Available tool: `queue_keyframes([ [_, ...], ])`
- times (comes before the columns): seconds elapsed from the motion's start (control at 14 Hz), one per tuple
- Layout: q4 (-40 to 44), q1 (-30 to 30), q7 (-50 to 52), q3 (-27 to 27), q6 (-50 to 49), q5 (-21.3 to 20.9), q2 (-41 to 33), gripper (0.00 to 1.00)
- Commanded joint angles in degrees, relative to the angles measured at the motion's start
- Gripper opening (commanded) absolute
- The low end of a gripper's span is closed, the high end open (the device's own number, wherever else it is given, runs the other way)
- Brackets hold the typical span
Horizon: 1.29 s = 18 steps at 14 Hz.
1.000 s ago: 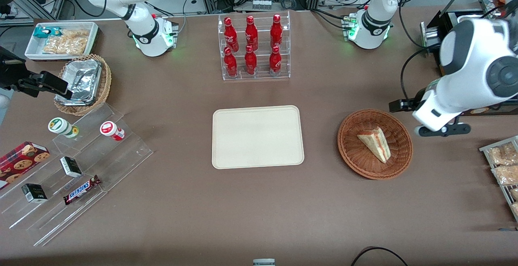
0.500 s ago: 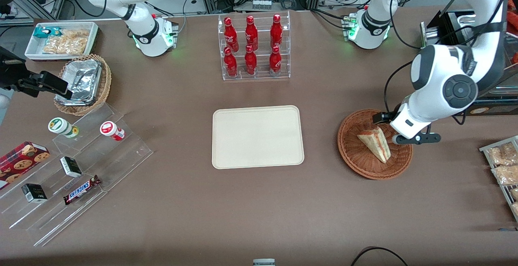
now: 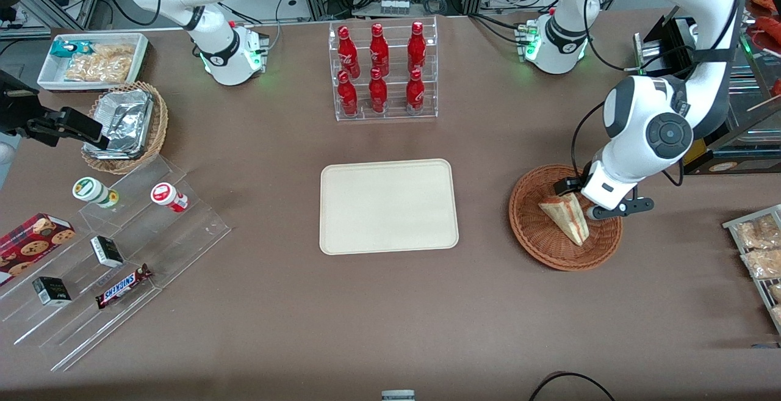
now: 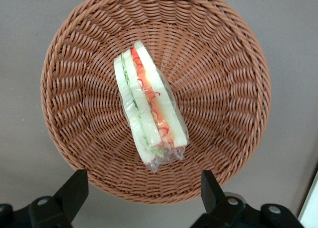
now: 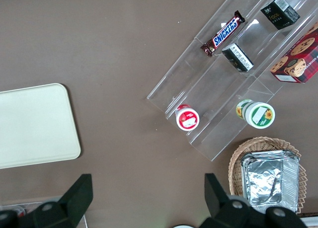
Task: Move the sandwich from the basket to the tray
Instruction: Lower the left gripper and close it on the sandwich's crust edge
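One sandwich lies in the basket, well apart from the tray toward the working arm's end. Above it hangs the gripper, fingers spread wide, holding nothing.

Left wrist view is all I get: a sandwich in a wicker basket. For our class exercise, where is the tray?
Observer: The tray lies flat beside the basket, toward the parked arm's end of the table.
Operator: What stands near it?
Observer: A clear rack of red bottles, farther from the front camera than the tray.
Operator: And the gripper?
Observer: The gripper hangs open over the wide end of the sandwich; the pointed tip lies nearer the front camera.
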State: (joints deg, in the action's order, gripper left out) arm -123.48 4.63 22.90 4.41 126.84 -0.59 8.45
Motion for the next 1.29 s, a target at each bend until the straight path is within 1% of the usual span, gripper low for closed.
queue_keyframes([
  [0.0, -3.60, 0.73, 10.45, -0.19, 5.68, -0.46, -1.43, 1.00],
  [0.21, -3.52, 0.99, 16.54, -0.19, 6.22, -0.37, -1.16, 1.00],
  [0.5, -3.35, 1.08, 32.17, -0.19, 11.05, -0.29, 1.12, 1.00],
  [0.64, -3.17, 0.99, 33.61, -0.19, 12.10, -0.29, 1.83, 1.00],
  [1.21, -1.94, 0.73, 33.43, -0.28, 12.29, -0.11, 6.30, 1.00],
])
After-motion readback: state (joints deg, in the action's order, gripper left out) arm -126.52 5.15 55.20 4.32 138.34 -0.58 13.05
